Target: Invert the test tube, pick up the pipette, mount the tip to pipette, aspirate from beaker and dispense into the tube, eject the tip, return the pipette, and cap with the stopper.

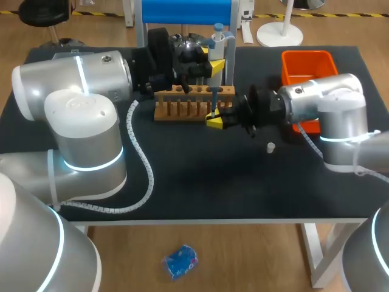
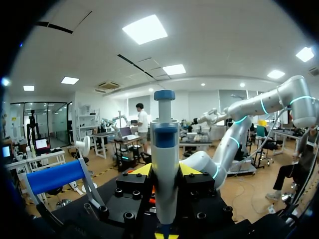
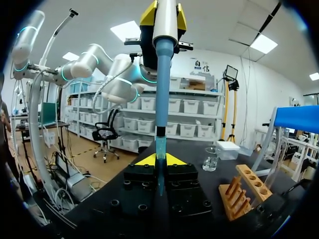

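1. Left gripper (image 1: 214, 61): fingers clamped on the pipette (image 1: 217, 39), upright over the rack (image 1: 182, 104). Any tilt could misalign it with the tip.
2. Right gripper (image 1: 216, 117): fingers closed around the tip at the pipette's lower end. A slip would likely drop or misalign the tip.
3. Stopper (image 1: 271, 146): loose beside the right arm, liable to be knocked.
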`<state>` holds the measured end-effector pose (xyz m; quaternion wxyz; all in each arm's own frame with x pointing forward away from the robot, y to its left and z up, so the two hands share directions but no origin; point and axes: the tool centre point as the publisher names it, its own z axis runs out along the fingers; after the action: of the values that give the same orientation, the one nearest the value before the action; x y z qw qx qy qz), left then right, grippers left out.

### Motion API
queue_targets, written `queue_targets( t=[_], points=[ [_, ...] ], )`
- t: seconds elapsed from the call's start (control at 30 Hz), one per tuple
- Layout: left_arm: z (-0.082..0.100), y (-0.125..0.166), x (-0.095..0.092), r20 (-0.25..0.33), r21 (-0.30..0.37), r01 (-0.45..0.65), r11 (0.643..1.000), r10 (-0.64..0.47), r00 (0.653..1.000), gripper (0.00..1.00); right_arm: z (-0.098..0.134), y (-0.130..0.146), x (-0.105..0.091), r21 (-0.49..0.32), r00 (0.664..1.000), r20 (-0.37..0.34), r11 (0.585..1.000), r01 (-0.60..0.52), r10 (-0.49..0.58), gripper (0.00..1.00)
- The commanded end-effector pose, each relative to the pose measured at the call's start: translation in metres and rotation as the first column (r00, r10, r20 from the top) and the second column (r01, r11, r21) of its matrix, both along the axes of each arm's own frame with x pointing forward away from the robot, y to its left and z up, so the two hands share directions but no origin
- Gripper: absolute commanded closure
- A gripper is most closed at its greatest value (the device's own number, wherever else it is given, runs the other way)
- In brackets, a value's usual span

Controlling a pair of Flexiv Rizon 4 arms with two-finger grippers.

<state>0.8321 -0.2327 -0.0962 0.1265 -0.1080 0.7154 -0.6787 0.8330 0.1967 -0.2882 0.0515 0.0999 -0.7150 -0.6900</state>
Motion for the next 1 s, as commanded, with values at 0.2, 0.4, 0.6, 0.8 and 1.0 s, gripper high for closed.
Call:
queue_targets(
  t=[0.2,0.4,0.6,0.8,1.0],
  points=[
    [-0.0021,-0.0014,-0.0002,0.004,-0.007,-0.003,1.000,0.003,1.000,1.00,-0.0014,0.0015,0.0026,-0.006,1.000,-0.003,1.000,-0.002,0.001,1.00],
    [-0.0021,-0.0014,-0.0002,0.004,-0.007,-0.003,1.000,0.003,1.000,1.00,0.0006,0.0002,0.0041,-0.009,1.000,0.002,1.000,0.001,-0.001,1.00],
    [-0.0021,-0.0014,-0.0002,0.004,-0.007,-0.003,1.000,0.003,1.000,1.00,0.0048,0.0007,0.0023,-0.012,1.000,0.019,1.000,-0.006,0.007,1.00],
    [-0.0021,-0.0014,-0.0002,0.004,-0.007,-0.003,1.000,0.003,1.000,1.00,0.0075,0.0005,-0.0009,-0.021,0.999,0.043,1.000,-0.010,0.011,1.00],
    [-0.0021,-0.0014,-0.0002,0.004,-0.007,-0.003,1.000,0.003,1.000,1.00,0.0064,0.0001,-0.0046,-0.034,0.998,0.056,0.999,-0.009,0.011,1.00]
  ],
)
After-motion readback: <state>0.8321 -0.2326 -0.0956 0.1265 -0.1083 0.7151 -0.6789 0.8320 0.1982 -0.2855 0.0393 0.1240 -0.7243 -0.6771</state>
